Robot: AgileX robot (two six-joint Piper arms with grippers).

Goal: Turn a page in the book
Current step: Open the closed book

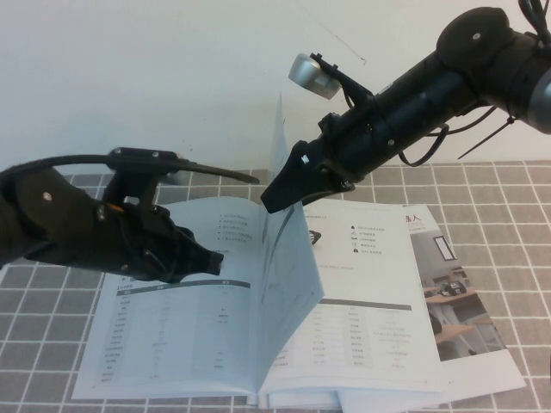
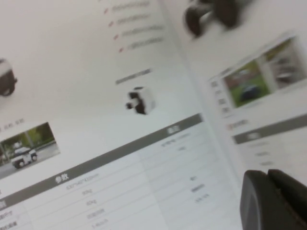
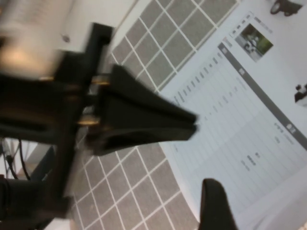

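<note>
The book (image 1: 172,344) lies open on the checked cloth. The page (image 1: 293,267) stands up from the spine, bowed, with its top edge above my right gripper (image 1: 277,196). That gripper is open beside the page near its outer edge. In the right wrist view only one finger (image 3: 216,206) shows against the book's left page (image 3: 249,110); the other is hidden. My left gripper (image 1: 207,256) is shut and empty, well above the left page. In the left wrist view its closed fingertips (image 2: 268,191) sit over the printed table (image 2: 120,158).
A loose leaflet with a colour interior photo (image 1: 456,292) lies under the book's right side. The grey checked cloth (image 1: 43,344) covers the table. The left arm also shows in the right wrist view (image 3: 144,120). A white wall stands behind.
</note>
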